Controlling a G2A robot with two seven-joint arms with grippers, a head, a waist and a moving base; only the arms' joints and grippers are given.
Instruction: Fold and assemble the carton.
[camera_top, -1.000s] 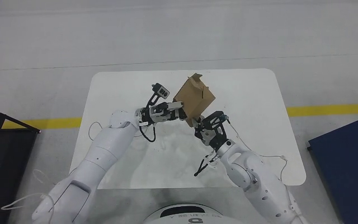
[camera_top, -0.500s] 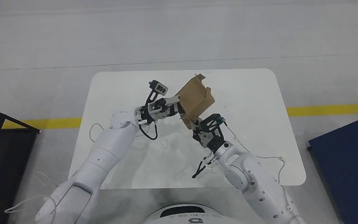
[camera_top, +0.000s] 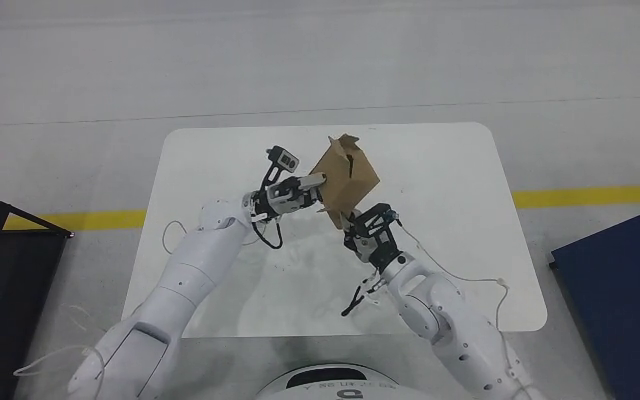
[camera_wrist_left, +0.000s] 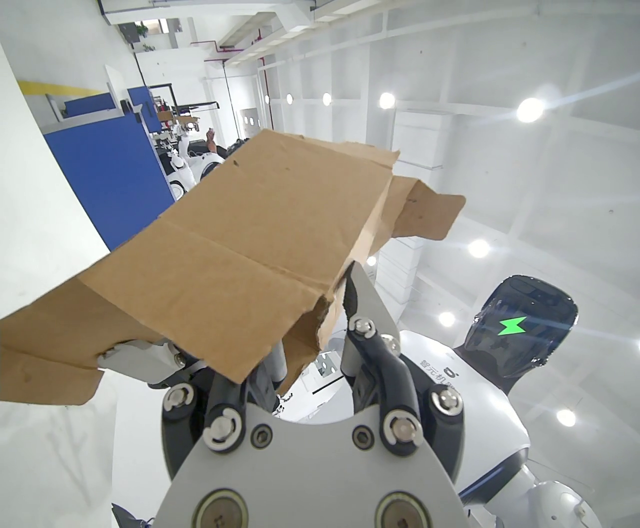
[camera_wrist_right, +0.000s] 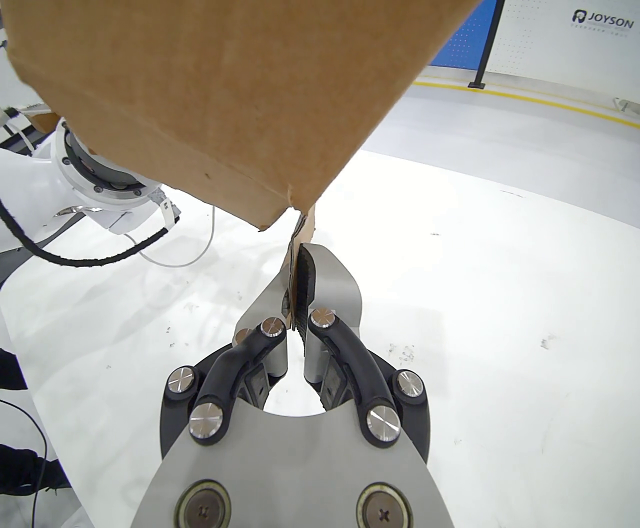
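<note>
A brown cardboard carton (camera_top: 346, 178) hangs tilted in the air above the middle of the white table (camera_top: 450, 170), partly folded with loose flaps. My left gripper (camera_top: 322, 184) is closing on it from the left side. In the left wrist view the carton (camera_wrist_left: 240, 260) has one wall and a flap between the fingers (camera_wrist_left: 367, 310) of my left gripper (camera_wrist_left: 320, 330). My right gripper (camera_top: 350, 222) is below the carton, shut on a lower flap edge. In the right wrist view my right gripper (camera_wrist_right: 296, 280) pinches that thin flap beneath the carton (camera_wrist_right: 225, 95).
A yellow floor line (camera_top: 580, 196) runs past both sides of the table. A blue object (camera_top: 605, 290) stands off the right edge, a black one (camera_top: 25, 270) off the left. Thin cables (camera_top: 470, 285) lie on the table near my right arm.
The carton has turned and shifted slightly left, its top flap now pointing up. My right gripper has stayed almost in place under it. The left gripper is closing to take hold.
</note>
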